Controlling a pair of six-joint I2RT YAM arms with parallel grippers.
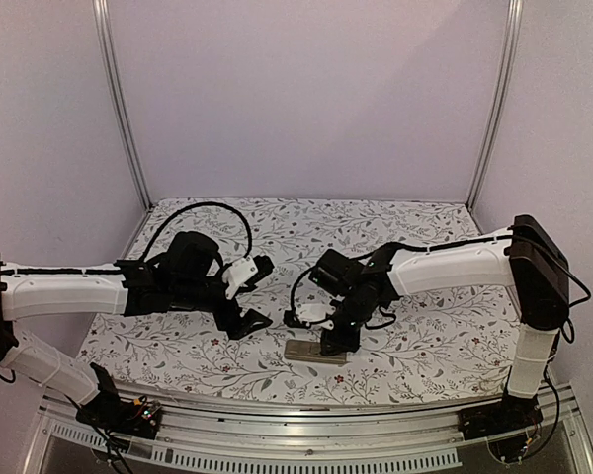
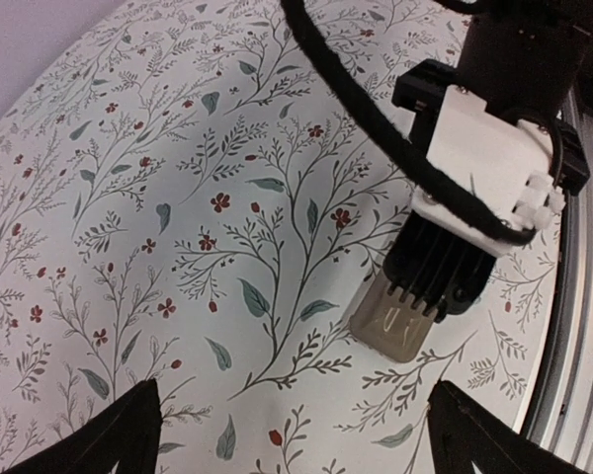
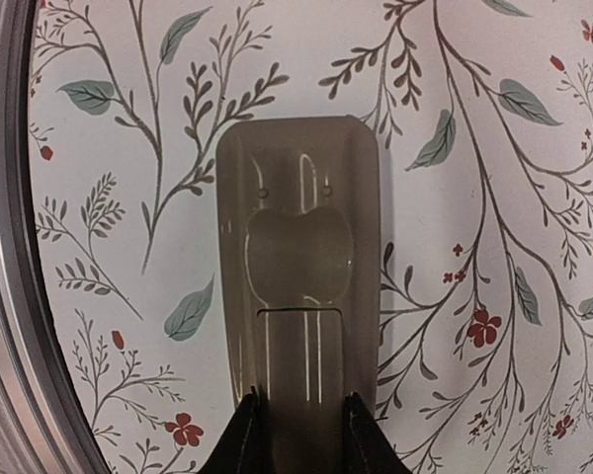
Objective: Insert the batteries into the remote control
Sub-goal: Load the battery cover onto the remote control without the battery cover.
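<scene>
Fingertips [image 3: 242,439] of my right gripper [image 3: 301,434] sit lowest in the right wrist view. They are clenched on the battery door at one end of the remote control [image 3: 301,276], one on each long edge of the door. In the scene this is the remote's right end.

Remote lies flat on the floral bench [image 1: 435,341], tan-grey back up, near the front edge and a little right of centre. Back shows a thumb dent and a seam across it. The battery door is still on.

Left gripper [image 1: 262,291] is released, jaws wide, grasping nothing. It hovers just left of the remote and apart from it.

Batteries: not seen in any view.

Step in hand, by my judgement: gripping the battery door to take it off the remote. To do it well:
- Clamp lightly and squarely on the edges, so the body does not tip or skate on the cloth.
- Hold my fingers clear of the door seam, so the door can come off.
- Left arm must find the cells afterwards.

Risk: I grip one end only, so a push at the left end could pivot the remote.
</scene>
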